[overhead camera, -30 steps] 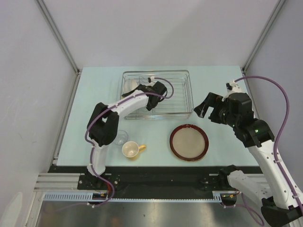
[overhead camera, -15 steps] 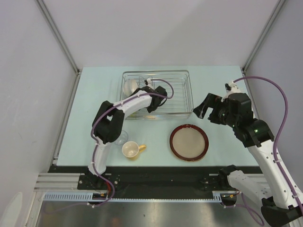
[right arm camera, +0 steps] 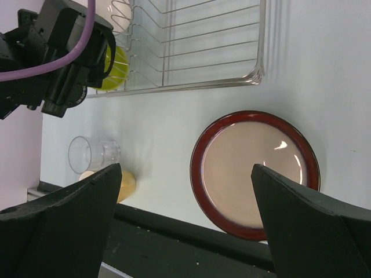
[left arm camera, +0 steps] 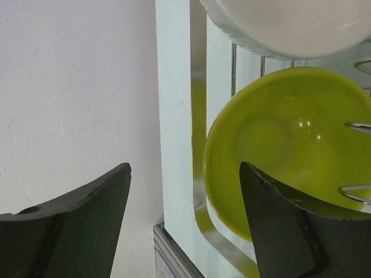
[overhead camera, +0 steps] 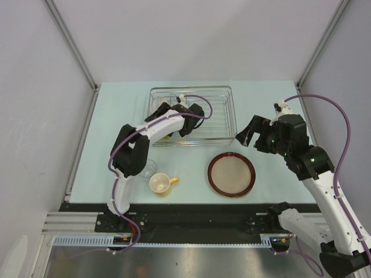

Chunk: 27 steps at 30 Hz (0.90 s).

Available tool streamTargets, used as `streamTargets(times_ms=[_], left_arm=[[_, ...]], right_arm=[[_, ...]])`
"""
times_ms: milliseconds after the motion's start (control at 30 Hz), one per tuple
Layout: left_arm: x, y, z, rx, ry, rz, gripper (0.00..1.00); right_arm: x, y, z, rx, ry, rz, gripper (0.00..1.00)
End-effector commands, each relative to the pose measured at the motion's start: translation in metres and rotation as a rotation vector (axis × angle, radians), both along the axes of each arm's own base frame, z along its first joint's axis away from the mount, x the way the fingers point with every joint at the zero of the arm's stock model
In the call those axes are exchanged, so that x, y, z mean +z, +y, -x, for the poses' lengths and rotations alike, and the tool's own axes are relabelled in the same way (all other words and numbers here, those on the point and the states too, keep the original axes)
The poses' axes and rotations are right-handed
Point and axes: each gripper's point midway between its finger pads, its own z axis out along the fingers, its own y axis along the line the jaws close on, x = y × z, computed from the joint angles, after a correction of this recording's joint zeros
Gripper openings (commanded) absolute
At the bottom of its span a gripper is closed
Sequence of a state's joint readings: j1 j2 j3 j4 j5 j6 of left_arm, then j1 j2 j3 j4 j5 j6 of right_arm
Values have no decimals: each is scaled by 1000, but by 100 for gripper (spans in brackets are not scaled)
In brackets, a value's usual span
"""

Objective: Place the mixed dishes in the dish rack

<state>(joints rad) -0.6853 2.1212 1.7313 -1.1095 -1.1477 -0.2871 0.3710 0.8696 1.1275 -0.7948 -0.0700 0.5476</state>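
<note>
Just beyond the left claw (left arm camera: pixel 184 174), lime-green bowl (left arm camera: pixel 278 145).

A shiny lime-green bowl (left arm camera: pixel 272 150) with small white glints. A plain white bowl (left arm camera: pixel 290 23) just beside it. A silver wire dish rack (overhead camera: pixel 223 113) at the far middle. On the near right, a plate (overhead camera: pixel 232 174) with a dark red rim, a beige middle and no pattern. On the near left, a tan-yellow mug (overhead camera: pixel 159 183), paler inside. A see-through glass (right arm camera: pixel 93 153). A pale blue-green table (overhead camera: pixel 278 104). A purple cable (right arm camera: pixel 88 23). A white and black left arm (overhead camera: pixel 156 128), and the same colours on the right arm (overhead camera: pixel 327 194). Light grey walls (overhead camera: pixel 191 40).
</note>
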Motion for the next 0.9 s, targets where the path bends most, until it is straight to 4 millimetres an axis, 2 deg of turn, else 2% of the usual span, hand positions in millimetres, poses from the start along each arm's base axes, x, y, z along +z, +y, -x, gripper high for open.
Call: streamTargets(times_ms=[0, 67, 100, 133, 167, 200, 233, 267, 300, 333, 367, 400, 467, 500, 533, 600, 633, 667, 767, 800, 867], left_arm=[[41, 0, 5, -28, -54, 78, 83], [62, 0, 11, -48, -69, 145, 86], [63, -6, 15, -85, -20, 205, 87], [83, -5, 21, -111, -43, 261, 88], [91, -6, 25, -135, -44, 297, 88], [95, -15, 27, -202, -15, 359, 92], [103, -13, 33, -229, -22, 385, 94], [126, -12, 42, -276, -66, 454, 96], [139, -16, 44, -349, -77, 480, 100], [141, -21, 51, -399, -63, 530, 100], [161, -19, 61, -454, -93, 565, 100], [165, -22, 65, -490, -89, 591, 100], [162, -28, 76, -552, -44, 625, 100], [162, -28, 80, -573, -36, 632, 100], [151, -29, 84, -581, -1, 620, 100], [141, -39, 95, -646, 51, 613, 100], [128, -48, 105, -686, 96, 603, 100], [124, -56, 110, -727, 119, 613, 100], [113, -77, 121, -820, 169, 616, 100], [110, -88, 126, -867, 198, 644, 100], [99, -99, 131, -905, 239, 671, 100]], right_arm=[[-2, -1, 2, 14, 2, 22, 100], [-17, -10, 2, -17, 57, 77, 100], [-35, -16, 10, -32, 141, 123, 100], [-56, -27, 10, -77, 226, 193, 100], [-69, -32, 16, -102, 291, 221, 100], [-82, -30, 31, -83, 352, 264, 100], [-87, -35, 34, -122, 361, 300, 100], [-95, -36, 41, -172, 388, 293, 100], [-102, -41, 52, -204, 428, 322, 100], [-108, -44, 56, -230, 432, 359, 100], [-120, -48, 61, -297, 469, 356, 98], [-126, -52, 66, -320, 488, 363, 98], [-135, -53, 68, -358, 485, 350, 97], [-145, -57, 70, -391, 492, 351, 97], [-148, -61, 68, -421, 481, 357, 97], [-159, -70, 69, -468, 494, 369, 98], [-162, -71, 69, -482, 498, 361, 98], [-167, -75, 68, -504, 509, 350, 99], [-179, -66, 63, -466, 497, 273, 100], [-179, -67, 55, -488, 484, 228, 99], [-189, -64, 56, -461, 506, 181, 98]])
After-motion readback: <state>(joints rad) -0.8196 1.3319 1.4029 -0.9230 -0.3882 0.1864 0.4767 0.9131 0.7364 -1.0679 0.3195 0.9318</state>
